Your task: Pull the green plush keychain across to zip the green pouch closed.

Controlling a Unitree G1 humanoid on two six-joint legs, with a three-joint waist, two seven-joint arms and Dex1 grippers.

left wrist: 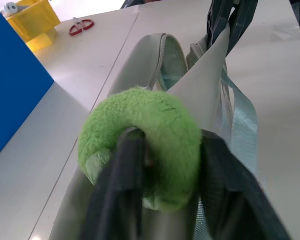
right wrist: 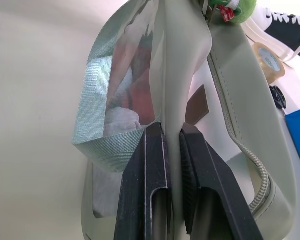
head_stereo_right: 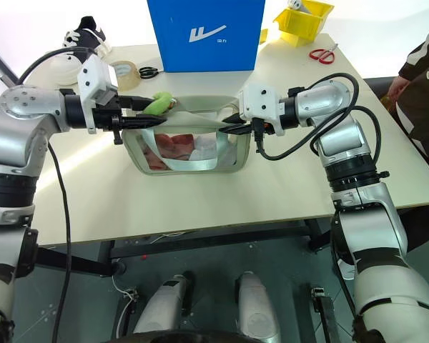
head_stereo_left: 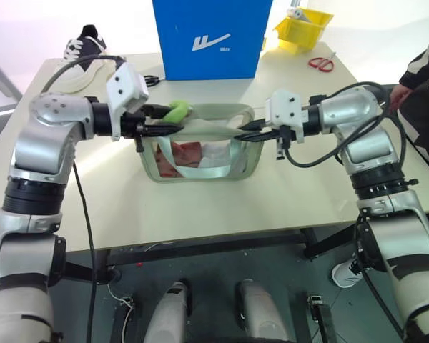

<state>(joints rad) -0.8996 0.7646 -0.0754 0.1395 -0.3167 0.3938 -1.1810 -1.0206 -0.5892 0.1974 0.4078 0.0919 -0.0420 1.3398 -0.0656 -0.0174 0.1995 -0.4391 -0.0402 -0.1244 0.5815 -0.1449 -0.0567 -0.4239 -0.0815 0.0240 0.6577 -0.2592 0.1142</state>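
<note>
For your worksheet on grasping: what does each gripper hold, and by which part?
Right gripper: shut on the green pouch, pinching its top edge at its end. Left gripper: its fingers straddle the green plush keychain; a firm hold cannot be told.

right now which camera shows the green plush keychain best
The left wrist view: the green plush keychain sits close up, its fuzzy ring between the left pincer's fingers. Both eye views show it small, at the green pouch's left end. The right wrist view catches just a green bit at the pouch's far end.
</note>
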